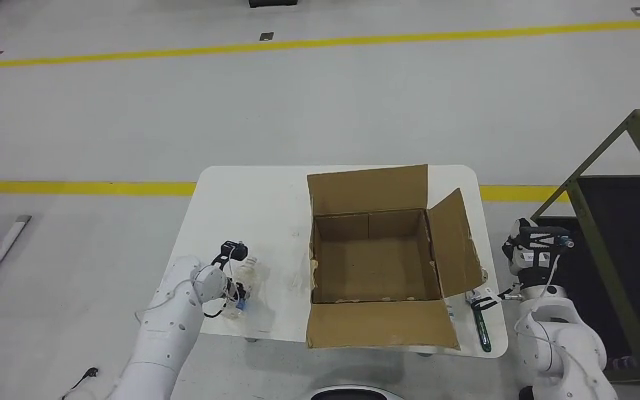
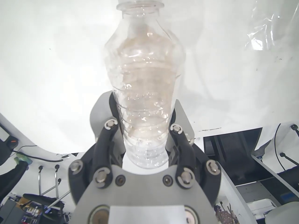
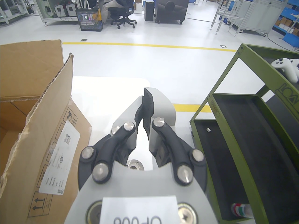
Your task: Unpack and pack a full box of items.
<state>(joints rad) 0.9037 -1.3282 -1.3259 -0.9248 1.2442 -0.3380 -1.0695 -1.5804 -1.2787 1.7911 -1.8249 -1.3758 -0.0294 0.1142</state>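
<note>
An open cardboard box (image 1: 375, 265) stands on the white table (image 1: 260, 200) with its flaps spread; its brown floor is bare. Left of the box, near the table's front left corner, my left gripper (image 1: 238, 285) is shut on a clear empty plastic bottle (image 2: 143, 80) with a pale cap, the bottle (image 1: 241, 283) lying low over the tabletop. My right gripper (image 3: 146, 108) is shut with nothing in it, held off the table's right edge beside the box's right flap (image 3: 44, 127).
A dark green-handled tool (image 1: 483, 322) lies at the table's front right corner. A green metal cart (image 3: 245, 127) stands close on the right, holding a white controller (image 3: 286, 67). A clear plastic scrap (image 2: 264, 31) lies on the table near the bottle.
</note>
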